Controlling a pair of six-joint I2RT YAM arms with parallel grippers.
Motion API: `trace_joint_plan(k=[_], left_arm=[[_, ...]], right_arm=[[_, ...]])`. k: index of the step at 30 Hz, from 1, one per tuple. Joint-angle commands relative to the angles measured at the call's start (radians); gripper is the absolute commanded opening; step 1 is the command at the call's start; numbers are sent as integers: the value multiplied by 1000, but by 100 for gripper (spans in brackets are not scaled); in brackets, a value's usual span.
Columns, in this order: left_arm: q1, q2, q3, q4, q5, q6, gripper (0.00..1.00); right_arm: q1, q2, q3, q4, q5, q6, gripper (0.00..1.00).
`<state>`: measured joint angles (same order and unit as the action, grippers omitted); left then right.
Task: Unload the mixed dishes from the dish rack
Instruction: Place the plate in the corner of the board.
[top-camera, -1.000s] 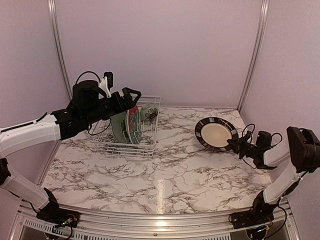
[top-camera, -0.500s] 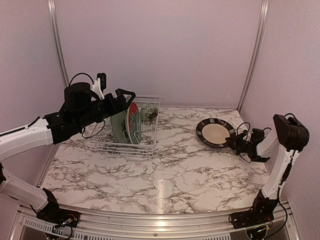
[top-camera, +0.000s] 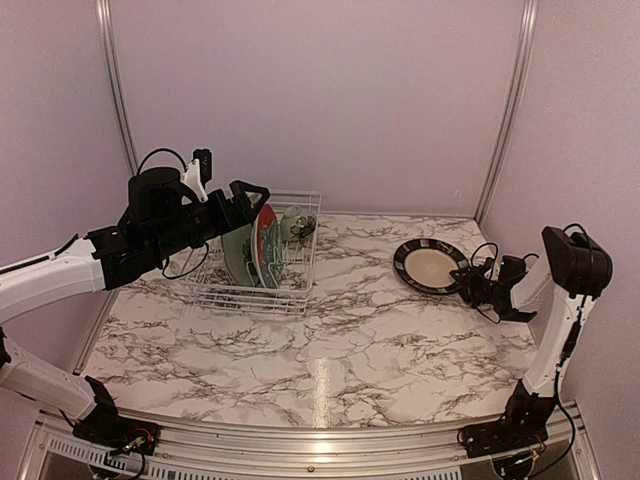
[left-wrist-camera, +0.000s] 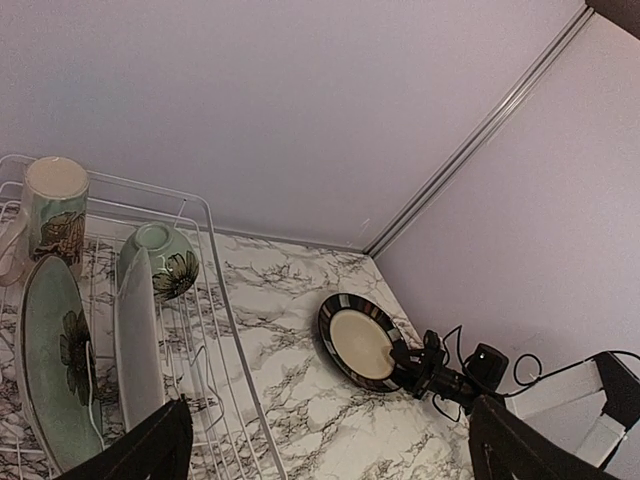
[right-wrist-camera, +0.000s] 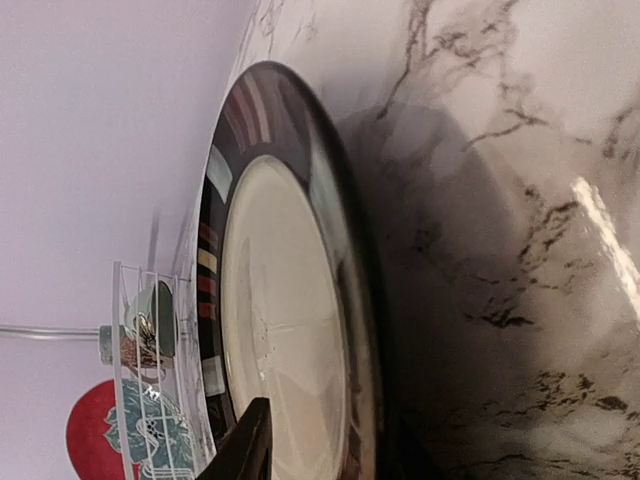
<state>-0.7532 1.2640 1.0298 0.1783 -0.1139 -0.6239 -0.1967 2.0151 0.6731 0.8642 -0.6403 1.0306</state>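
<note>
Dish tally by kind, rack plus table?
Plates: 3 (striped-rim plate on the table; pale green plate and white-backed plate in the rack)
Mugs: 1 (floral mug, in the rack)
Bowls: 1 (green bowl, in the rack)
Total: 5

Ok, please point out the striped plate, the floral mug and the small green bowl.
striped plate (top-camera: 432, 268), top external view, on its cream centre.
floral mug (left-wrist-camera: 52, 218), left wrist view, on its side wall.
small green bowl (left-wrist-camera: 170, 262), left wrist view, on its outer wall.
</note>
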Motion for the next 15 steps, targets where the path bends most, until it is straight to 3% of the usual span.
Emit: trace_joint_plan(k=[1, 7, 15], left_arm=[[2, 14, 7, -12, 8, -3, 99], [2, 24, 10, -28, -3, -2, 99], [2, 72, 92, -175, -59, 52, 99]], right_arm=[[-6, -51, 33, -13, 23, -72, 38], [-6, -136, 0, -158, 74, -155, 64], [-6, -318, -84, -429, 149, -350, 82]])
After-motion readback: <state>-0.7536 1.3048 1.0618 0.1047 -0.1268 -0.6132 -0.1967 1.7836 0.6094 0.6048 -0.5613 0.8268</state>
